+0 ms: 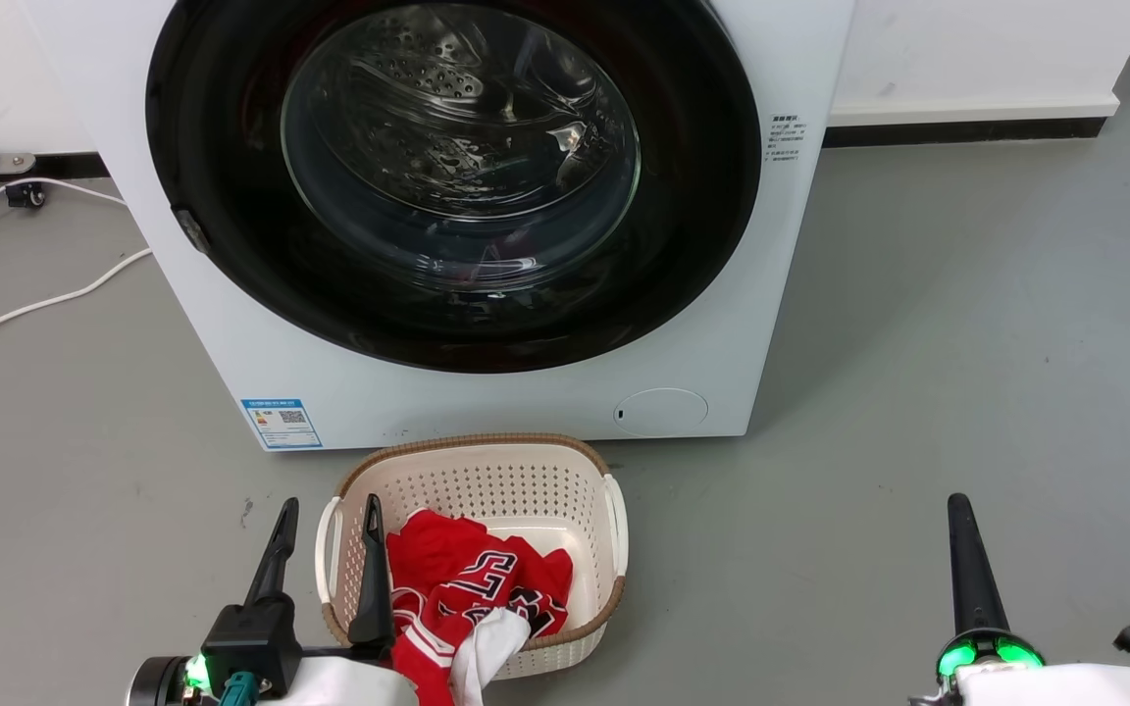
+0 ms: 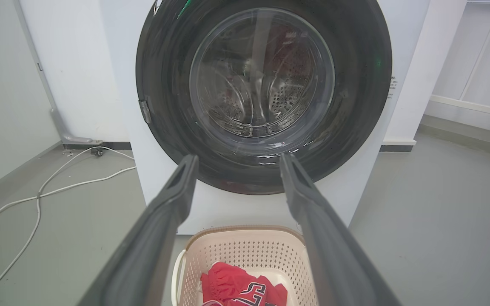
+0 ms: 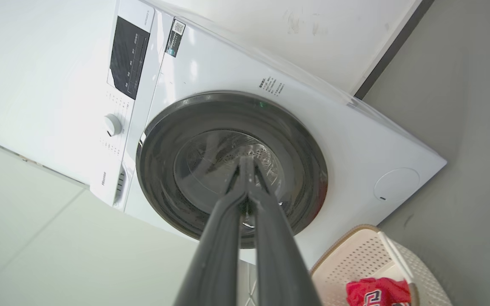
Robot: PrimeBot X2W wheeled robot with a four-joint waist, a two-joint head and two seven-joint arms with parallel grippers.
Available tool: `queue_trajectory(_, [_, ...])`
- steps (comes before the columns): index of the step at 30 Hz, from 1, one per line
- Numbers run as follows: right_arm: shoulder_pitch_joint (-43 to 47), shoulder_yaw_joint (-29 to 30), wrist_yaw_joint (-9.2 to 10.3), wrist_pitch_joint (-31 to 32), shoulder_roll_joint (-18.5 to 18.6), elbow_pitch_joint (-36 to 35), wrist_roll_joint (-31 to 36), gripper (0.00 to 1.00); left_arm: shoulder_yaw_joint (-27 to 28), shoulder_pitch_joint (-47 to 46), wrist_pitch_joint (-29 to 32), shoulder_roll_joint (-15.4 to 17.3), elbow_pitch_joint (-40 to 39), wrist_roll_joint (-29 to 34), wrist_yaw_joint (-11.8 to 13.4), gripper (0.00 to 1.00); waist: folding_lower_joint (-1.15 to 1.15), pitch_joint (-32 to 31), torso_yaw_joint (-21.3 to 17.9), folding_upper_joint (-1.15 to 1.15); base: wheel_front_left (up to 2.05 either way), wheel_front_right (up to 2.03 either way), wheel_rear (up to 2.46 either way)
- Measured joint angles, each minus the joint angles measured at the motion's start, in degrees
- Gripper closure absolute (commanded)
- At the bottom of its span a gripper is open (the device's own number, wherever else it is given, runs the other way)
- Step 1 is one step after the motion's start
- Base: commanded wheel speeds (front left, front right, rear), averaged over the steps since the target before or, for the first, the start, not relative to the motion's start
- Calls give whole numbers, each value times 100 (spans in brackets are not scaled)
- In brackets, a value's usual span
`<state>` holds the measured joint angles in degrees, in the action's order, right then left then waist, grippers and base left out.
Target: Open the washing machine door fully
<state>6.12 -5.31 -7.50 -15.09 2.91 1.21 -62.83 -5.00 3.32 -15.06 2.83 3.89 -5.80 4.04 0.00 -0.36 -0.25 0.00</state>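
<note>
This is a laundry corner in a plain indoor room. A white front-loading washing machine [image 1: 487, 402] with a round black door [image 1: 712, 196] stands at the upper middle of the head view, and its control panel [image 3: 128, 57] and dial [image 3: 112, 124] show at the upper left of the right wrist view. A cream laundry basket [image 1: 487, 480] holding a red garment [image 1: 447, 569] sits on the floor [image 1: 918, 392] just before it. The smooth grey floor, white walls [image 1: 967, 49] with a dark baseboard [image 1: 967, 130], and white cables [image 1: 45, 304] lying loose at the left suggest a utility or test room; which one cannot be told.
</note>
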Motion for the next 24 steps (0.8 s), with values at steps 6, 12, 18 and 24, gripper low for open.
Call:
queue_trajectory(6, [-38, -213, 0, -1, -5, -244, -2531, 100, 5, 2, -1, 0, -4, -1, 0, 0, 0, 18, -1, 0, 0, 0, 0])
queue_trajectory(12, [25, -86, 0, 481, -11, -576, -4061, 100, -2, 1, -1, 0, -13, -8, 2, 0, 0, 46, 4, 0, 0, 0, 0])
queue_trajectory(18, [188, 168, 0, 1460, 43, -667, -3898, 100, -2, 1, -1, 0, -19, 0, 24, 0, 0, 60, 9, 0, 0, 0, 0])
queue_trajectory(24, [257, 336, 0, 1916, 37, -737, -3705, 100, 3, 1, -1, 0, -40, 9, 25, 0, 0, 70, 1, 0, 0, 0, 0])
